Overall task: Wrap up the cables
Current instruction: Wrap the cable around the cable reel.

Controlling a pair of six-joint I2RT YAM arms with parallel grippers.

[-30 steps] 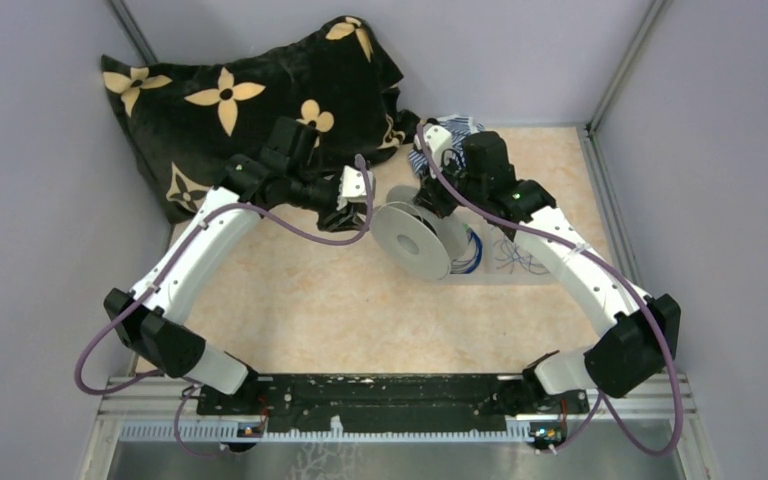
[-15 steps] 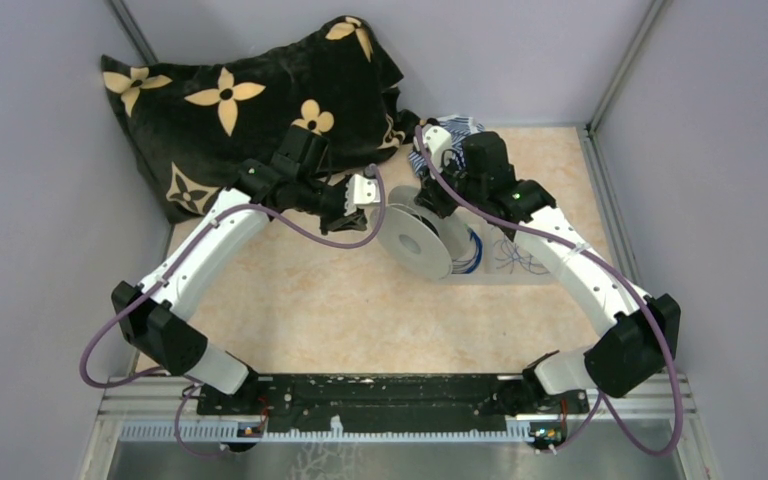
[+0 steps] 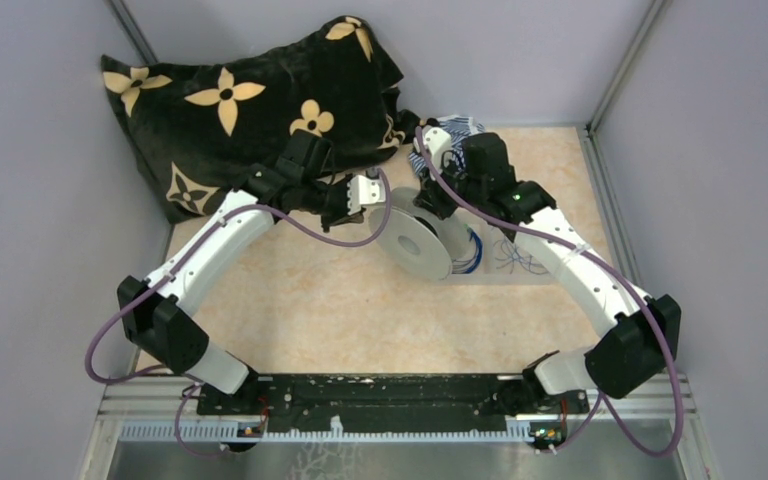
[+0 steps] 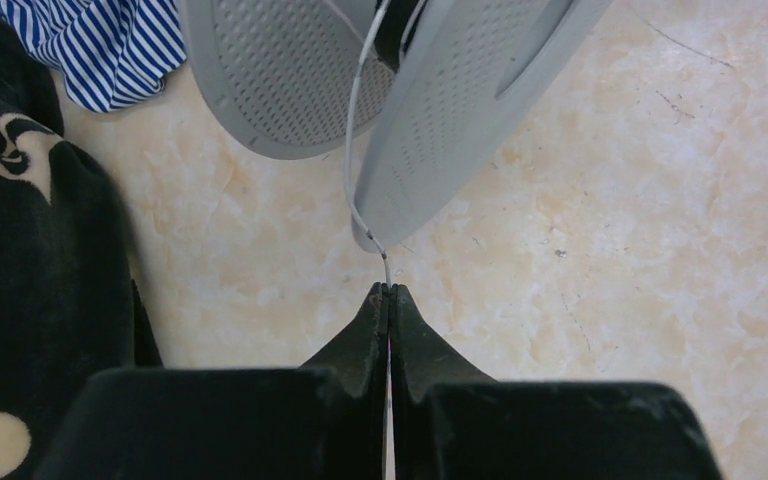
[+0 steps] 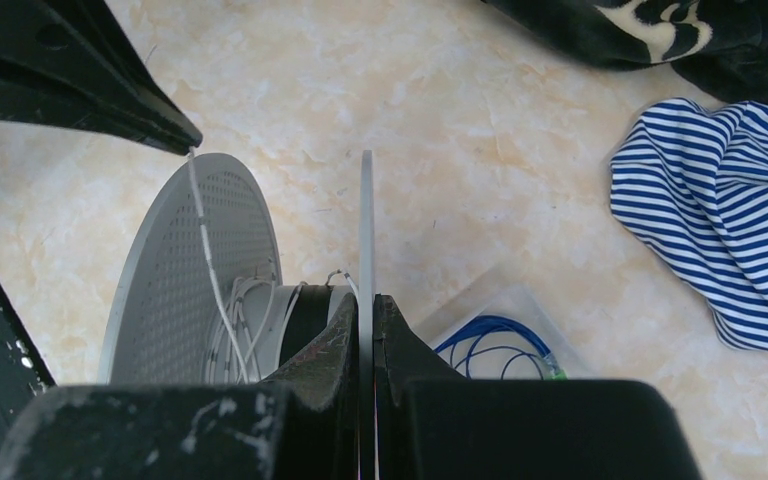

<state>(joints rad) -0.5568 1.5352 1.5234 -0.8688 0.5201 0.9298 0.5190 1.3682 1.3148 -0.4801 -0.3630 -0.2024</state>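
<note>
Black cloth [image 3: 250,90]: a dark plush cloth with tan flower shapes is heaped in the far left corner of the counter [image 3: 340,300], against the wall.
Left gripper [image 4: 390,292]: it is held well above the counter, just left of the spool. Its fingers are pressed together, and the end of the whitish cable is pinched at their tips.
Whitish cable [image 4: 352,150]: from the pinched end, the thin pale strand is led over the rim of one flange into the gap between the two flanges. More pale turns are seen there around the hub.
Spool [image 3: 415,245]: a pale round spool with perforated flanges is stood on edge and tilted near the middle of the counter, between the two grippers.
Right gripper [image 5: 367,300]: it is set at the far side of the spool. Its fingers are closed on the thin rim of one flange, which is seen edge-on between them.
Striped cloth [image 5: 720,220]: a crumpled blue-and-white cloth is lying behind the spool, just beside the black cloth.
Dark blue coil [image 5: 495,345]: a small ring of thin blue wire with a green bit at its edge is lying in a clear tray [image 5: 520,300] just right of the spool.
Loose tangle [image 3: 520,262]: thin scribbly wires are seen right of the coil, partly hidden under the right arm, seemingly in the same tray.
</note>
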